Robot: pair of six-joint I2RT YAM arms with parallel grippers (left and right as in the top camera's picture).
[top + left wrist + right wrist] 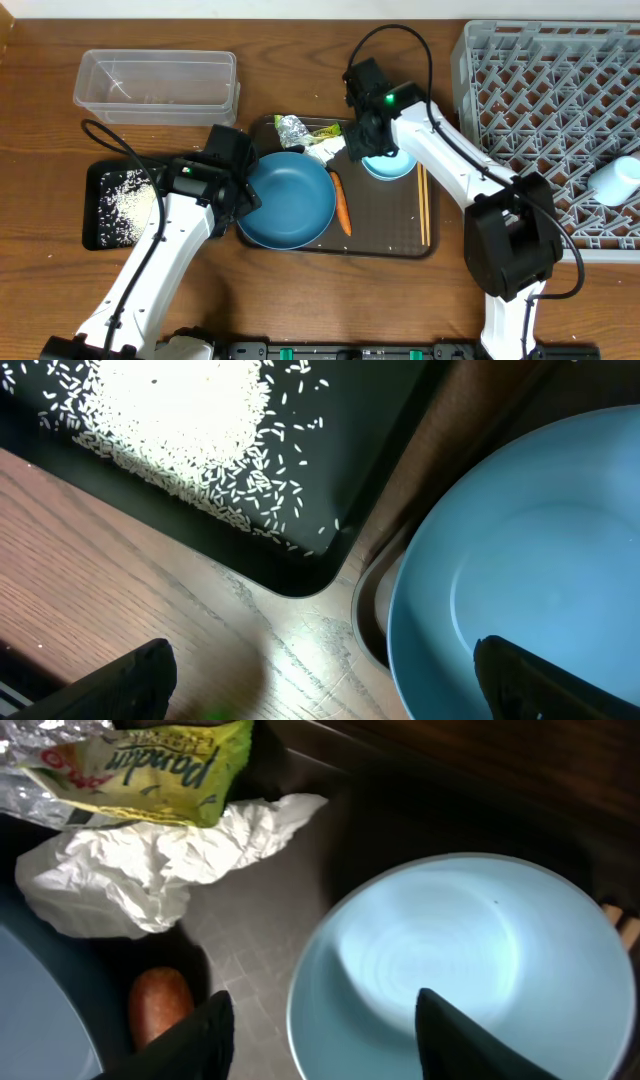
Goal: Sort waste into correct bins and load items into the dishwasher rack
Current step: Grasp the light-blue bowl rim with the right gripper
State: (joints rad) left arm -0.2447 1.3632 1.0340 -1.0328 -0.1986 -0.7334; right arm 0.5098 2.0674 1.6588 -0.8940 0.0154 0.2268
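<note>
The large dark-blue bowl point(290, 200) sits on the brown tray. My left gripper point(245, 195) is open and straddles its left rim. In the left wrist view one finger is over the bowl point(540, 540) and the other over the table point(325, 685). Rice point(180, 430) lies in the black tray point(95, 225). My right gripper point(375, 150) is open across the left rim of the small pale-blue bowl point(470, 950). Foil point(40, 780), the green-yellow wrapper point(160, 770), the tissue point(150, 860) and the carrot point(158, 1005) lie nearby. Chopsticks point(424, 205) lie right of the bowl.
The clear tub point(155, 80) stands at the back left. The grey rack point(540, 110) fills the right side, with a white cup point(615, 180) in it. The brown serving tray point(400, 245) holds the bowls and waste at centre.
</note>
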